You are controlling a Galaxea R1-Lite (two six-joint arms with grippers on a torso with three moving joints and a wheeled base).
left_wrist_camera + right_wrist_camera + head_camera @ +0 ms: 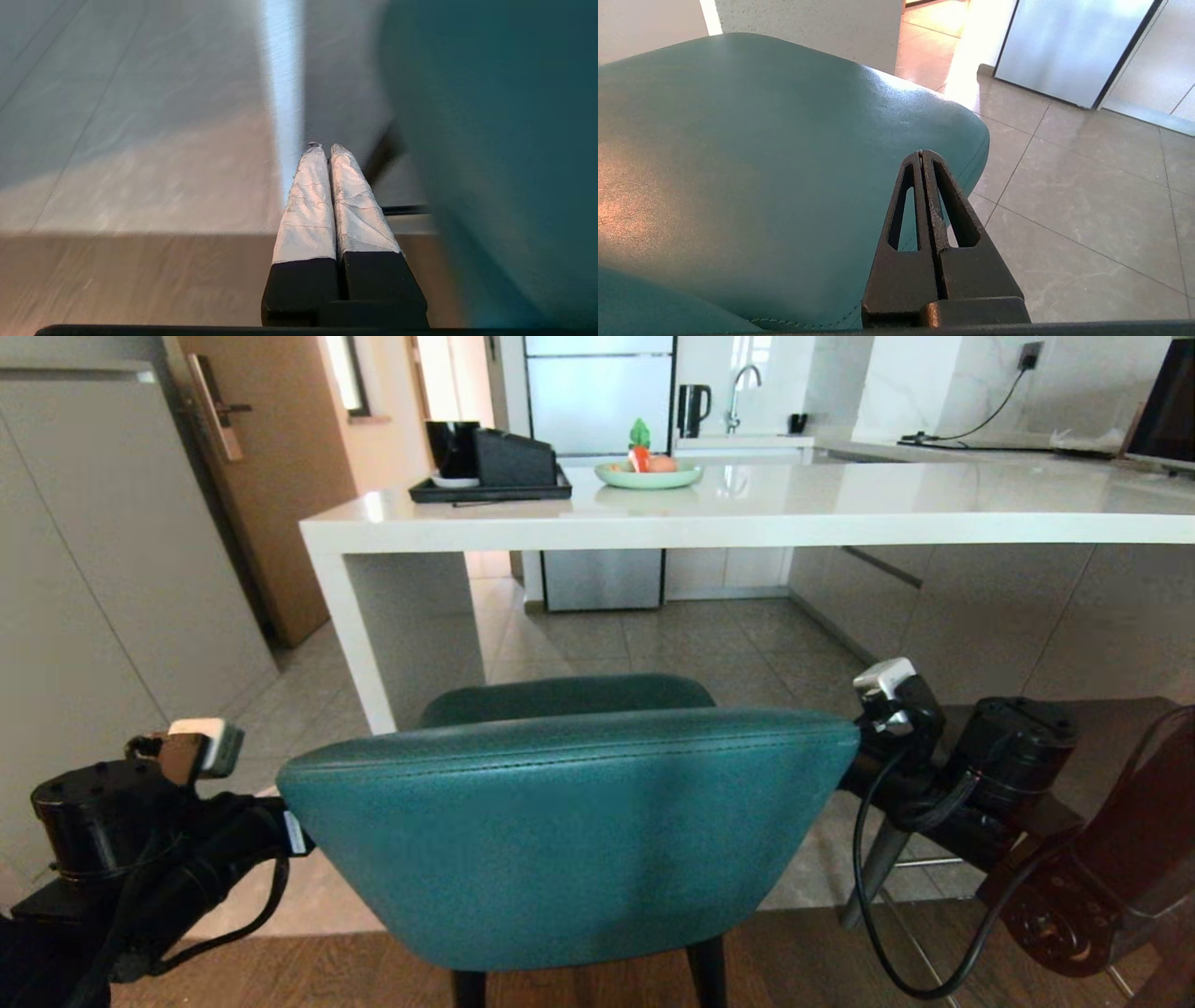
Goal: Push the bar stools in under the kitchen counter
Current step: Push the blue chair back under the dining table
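The teal bar stool point(560, 821) stands right in front of me, its rounded back toward me and its seat point(761, 163) short of the kitchen counter point(747, 513). The counter's white end panel point(392, 625) is ahead on the left. My left gripper point(325, 148) is shut and empty, its white-taped fingers beside the stool's left side point(490, 140). My right gripper point(921, 153) is shut and empty, lying along the seat's right edge. Behind the right arm point(934, 756) show a grey tapered leg point(873, 877) and a thin metal rail of the other stool.
On the counter sit a black tray with a machine point(490, 485) and a green plate of fruit point(649, 474). A fridge point(597, 392) stands beyond. Grey cabinets point(93, 569) and a wooden door point(271, 476) line the left. Tile floor point(653, 644) runs under the counter.
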